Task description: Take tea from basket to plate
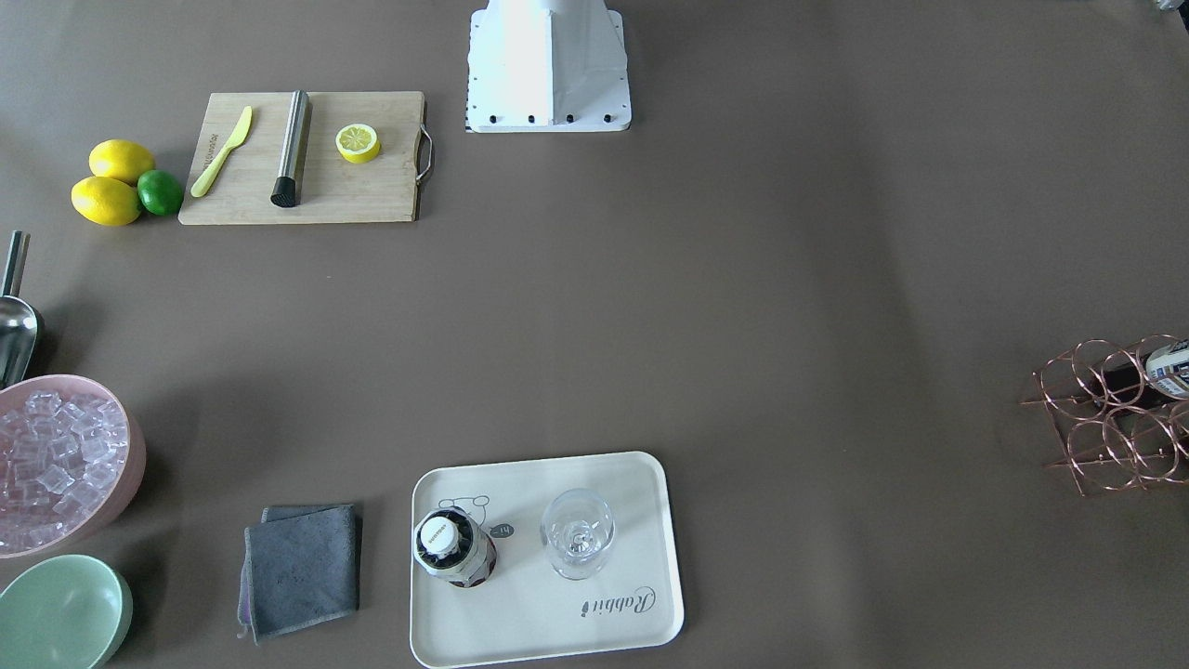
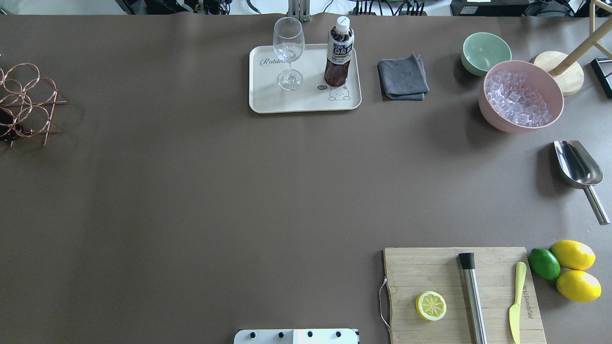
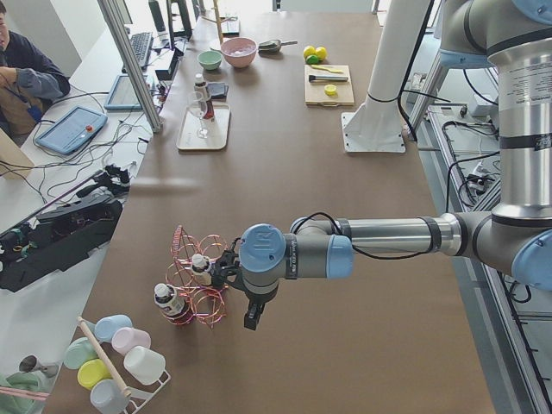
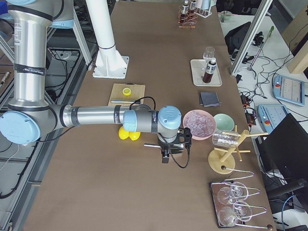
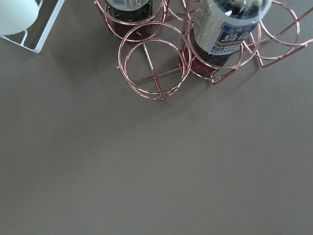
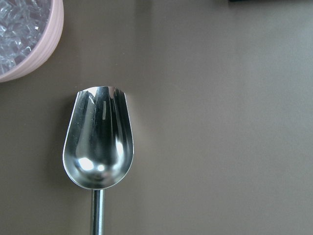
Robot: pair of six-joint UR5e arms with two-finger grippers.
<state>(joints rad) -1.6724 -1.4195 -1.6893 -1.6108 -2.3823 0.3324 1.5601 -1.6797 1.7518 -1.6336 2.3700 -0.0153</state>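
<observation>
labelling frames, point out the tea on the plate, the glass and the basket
tea [image 2: 340, 48], overhead view, on its label
glass [image 2: 288, 44], overhead view, on its bowl
basket [image 5: 154, 77], left wrist view, crossed wires in the empty ring

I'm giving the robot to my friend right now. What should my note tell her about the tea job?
Left end effector: over the table beside the basket; open or shut, cannot tell.
Right end effector: above the metal scoop; cannot tell either.
Done: one tea bottle stands upright on the plate, next to the glass.
Left: a second bottle and a third bottle sit in the basket.
</observation>
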